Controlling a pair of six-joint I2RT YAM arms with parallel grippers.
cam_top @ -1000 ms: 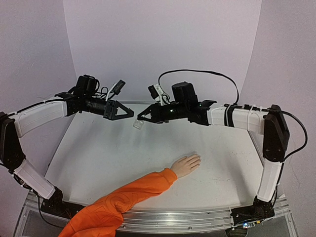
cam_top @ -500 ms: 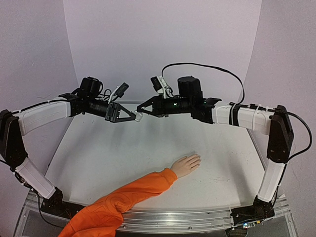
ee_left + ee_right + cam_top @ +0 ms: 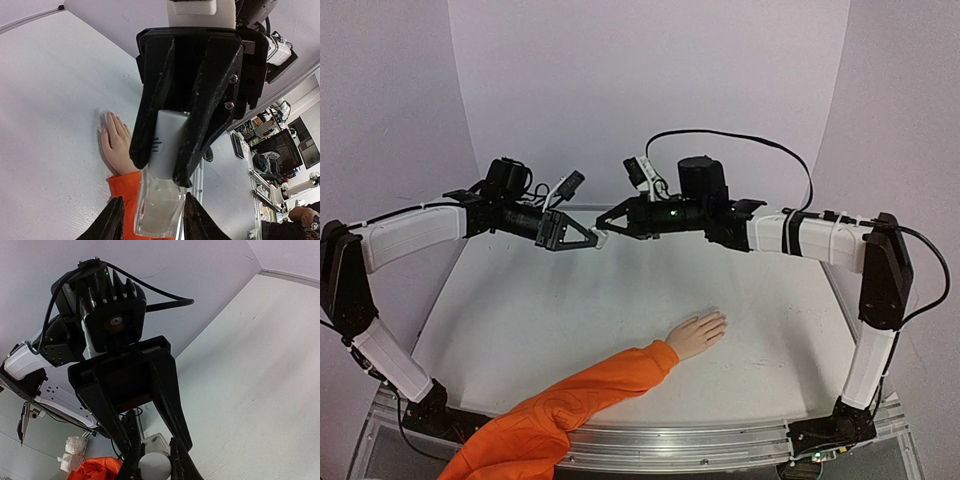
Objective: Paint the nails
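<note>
Two arms level, right gripper [image 3: 607,232] clamping small white bottle [image 3: 166,145], left gripper [image 3: 590,241] jaws astride it, grip unclear, tips apart earlier.

Top view high behind, over table [image 3: 520,320], wrist views close — facing each other, sharing the bottle [image 3: 162,145]

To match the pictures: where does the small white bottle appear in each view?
Top external: small white bottle, upper centre, slightly left.
Left wrist: lower centre.
Right wrist: bottom edge, centre.
Shared landmark: orange sleeve, visible in all three.
</note>
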